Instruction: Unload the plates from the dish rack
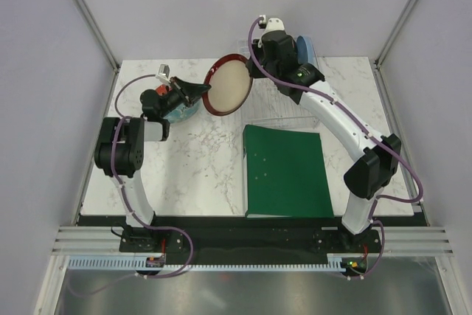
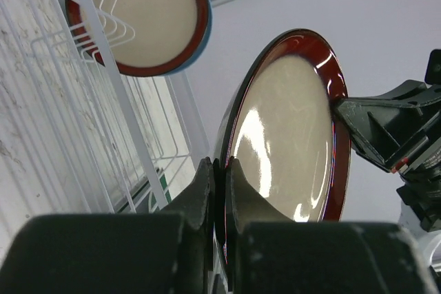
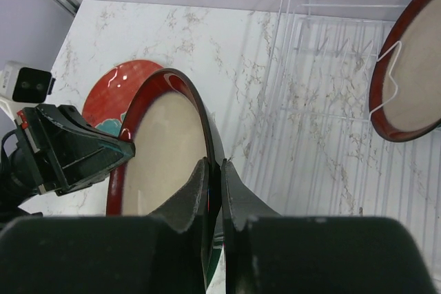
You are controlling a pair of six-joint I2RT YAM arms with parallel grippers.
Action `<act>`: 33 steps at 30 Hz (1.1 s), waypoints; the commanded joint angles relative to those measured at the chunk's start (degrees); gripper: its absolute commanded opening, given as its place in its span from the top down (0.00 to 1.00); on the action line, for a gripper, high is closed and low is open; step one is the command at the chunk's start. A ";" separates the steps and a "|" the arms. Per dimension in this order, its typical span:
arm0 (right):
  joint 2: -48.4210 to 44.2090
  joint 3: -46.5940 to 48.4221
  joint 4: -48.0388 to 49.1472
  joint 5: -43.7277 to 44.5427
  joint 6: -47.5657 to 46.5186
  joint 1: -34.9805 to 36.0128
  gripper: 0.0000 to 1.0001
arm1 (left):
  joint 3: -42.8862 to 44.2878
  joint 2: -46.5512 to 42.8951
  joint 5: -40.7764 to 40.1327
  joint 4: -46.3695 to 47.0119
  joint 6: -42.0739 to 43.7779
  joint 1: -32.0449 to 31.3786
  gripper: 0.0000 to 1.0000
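Under the dish rack (image 3: 331, 67): marble table (image 1: 192, 167), with the rack at its far right. Green folder (image 1: 286, 171) lies flat just in front of the rack, toward the arm bases.

Plates:
- Light blue plate (image 1: 307, 49) stands on edge in the rack, at its far end.
- Wrist views show a second red-rimmed plate (image 2: 141, 18) upright among the rack's dividers, with a blue edge behind it.
- Floral plate (image 3: 127, 91) is already out and lies flat on the table well left of the rack.
- Red-rimmed cream plate (image 1: 227, 85) is in the air just left of the rack, on edge and clear of the dividers.

Pincers:
- Right gripper (image 3: 215, 173) is clamped on that plate's rack-side rim.
- Left gripper (image 2: 219, 177) is clamped on the opposite rim.
- Both sets of fingers are pinched tight with the rim between them.

Step in hand, as I read it: mid-air handover of the cream plate, right arm to left.

Next move likely needs:
- the right jaws to let go first, with the left grip firm on a glossy rim;
- then the left arm to swing away from the rack, tip the plate flat and lower it onto or beside the floral plate.

Rack not yet empty.
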 commanded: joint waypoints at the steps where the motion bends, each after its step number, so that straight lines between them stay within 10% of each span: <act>1: -4.45 0.70 10.79 -4.31 3.09 1.12 1.00 | 2.14 1.97 5.04 15.76 -9.80 -0.93 0.98; 5: -4.62 0.43 10.44 -2.73 1.86 1.03 1.00 | 0.04 -2.32 4.52 9.43 -4.46 -0.32 0.98; 11: -4.01 0.70 9.56 -0.44 0.10 0.59 0.63 | -1.28 -8.57 4.43 -1.29 2.94 2.23 0.98; 20: -3.57 0.96 8.77 2.72 -1.91 -0.29 0.42 | -2.51 -17.62 1.98 -16.92 13.72 7.85 0.98; 33: -7.26 -2.99 7.19 5.45 -5.26 -9.34 0.41 | 8.56 -18.35 -7.34 -55.88 42.67 16.56 0.98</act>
